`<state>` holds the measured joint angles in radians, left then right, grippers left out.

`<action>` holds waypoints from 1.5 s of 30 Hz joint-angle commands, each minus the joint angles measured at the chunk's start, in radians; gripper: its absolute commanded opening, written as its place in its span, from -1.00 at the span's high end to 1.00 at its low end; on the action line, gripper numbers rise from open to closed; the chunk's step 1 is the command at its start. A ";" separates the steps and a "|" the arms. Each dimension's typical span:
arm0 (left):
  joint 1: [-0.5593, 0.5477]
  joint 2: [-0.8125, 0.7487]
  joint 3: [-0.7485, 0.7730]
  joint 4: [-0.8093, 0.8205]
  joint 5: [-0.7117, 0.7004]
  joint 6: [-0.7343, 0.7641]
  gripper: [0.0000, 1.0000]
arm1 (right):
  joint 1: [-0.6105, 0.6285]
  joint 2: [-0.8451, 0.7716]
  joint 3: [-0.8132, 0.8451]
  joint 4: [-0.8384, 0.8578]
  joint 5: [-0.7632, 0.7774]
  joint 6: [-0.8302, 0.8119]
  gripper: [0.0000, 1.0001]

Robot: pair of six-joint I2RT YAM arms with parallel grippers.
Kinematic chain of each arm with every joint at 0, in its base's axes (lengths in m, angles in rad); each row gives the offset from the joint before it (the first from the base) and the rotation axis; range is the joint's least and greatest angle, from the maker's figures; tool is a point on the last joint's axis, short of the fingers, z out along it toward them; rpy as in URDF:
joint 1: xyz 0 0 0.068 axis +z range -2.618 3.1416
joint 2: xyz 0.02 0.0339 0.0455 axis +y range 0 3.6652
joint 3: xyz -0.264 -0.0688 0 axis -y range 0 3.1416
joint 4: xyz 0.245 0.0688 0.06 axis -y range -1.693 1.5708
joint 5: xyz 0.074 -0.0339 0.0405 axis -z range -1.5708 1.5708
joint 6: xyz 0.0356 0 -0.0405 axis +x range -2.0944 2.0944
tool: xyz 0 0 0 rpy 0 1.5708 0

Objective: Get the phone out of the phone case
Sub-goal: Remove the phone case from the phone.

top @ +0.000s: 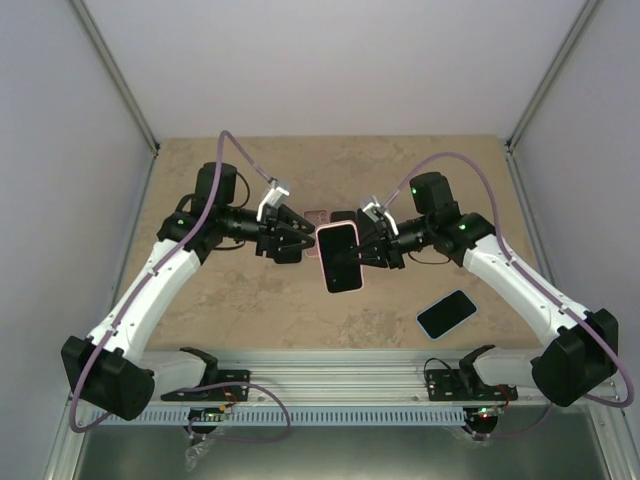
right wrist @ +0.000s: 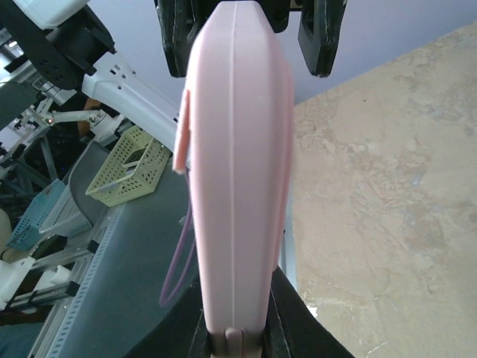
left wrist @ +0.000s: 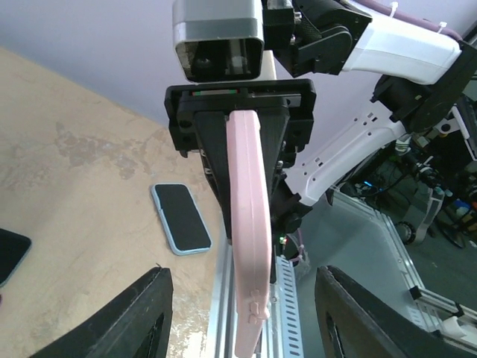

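Note:
The phone, with a black screen, sits in a pink case (top: 340, 257) and is held in the air above the middle of the table. My right gripper (top: 366, 246) is shut on the case's right side. In the right wrist view the case (right wrist: 235, 186) stands edge-on between my right gripper's (right wrist: 235, 337) dark fingers (right wrist: 313, 335). My left gripper (top: 298, 241) is open at the case's left side. In the left wrist view its fingers (left wrist: 141, 317) stand wide apart on either side of the pink case (left wrist: 250, 246) without touching it.
A second phone in a light blue case (top: 446, 313) lies screen up on the table at the front right; it also shows in the left wrist view (left wrist: 181, 218). A small pink item (top: 317, 216) and a dark item (top: 343, 215) lie behind the grippers.

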<state>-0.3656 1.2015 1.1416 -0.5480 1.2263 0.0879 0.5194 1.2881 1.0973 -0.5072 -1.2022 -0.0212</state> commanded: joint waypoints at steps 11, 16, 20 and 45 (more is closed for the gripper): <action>-0.030 0.006 -0.003 0.119 -0.152 -0.109 0.36 | 0.019 -0.004 0.008 -0.035 0.011 -0.081 0.99; 0.005 0.013 -0.037 0.166 -0.172 -0.156 0.71 | 0.021 -0.021 0.014 -0.074 -0.011 -0.137 0.99; 0.008 0.022 -0.057 0.190 -0.088 -0.168 0.83 | 0.022 -0.029 0.026 -0.124 -0.052 -0.198 0.99; 0.000 0.032 -0.187 0.365 0.050 -0.282 1.00 | 0.133 0.003 0.188 -0.459 -0.224 -0.586 0.99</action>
<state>-0.3836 1.2072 0.9783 -0.2348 1.4712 -0.1791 0.5854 1.3113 1.2129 -0.9398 -1.1801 -0.4702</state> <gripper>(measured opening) 0.098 0.115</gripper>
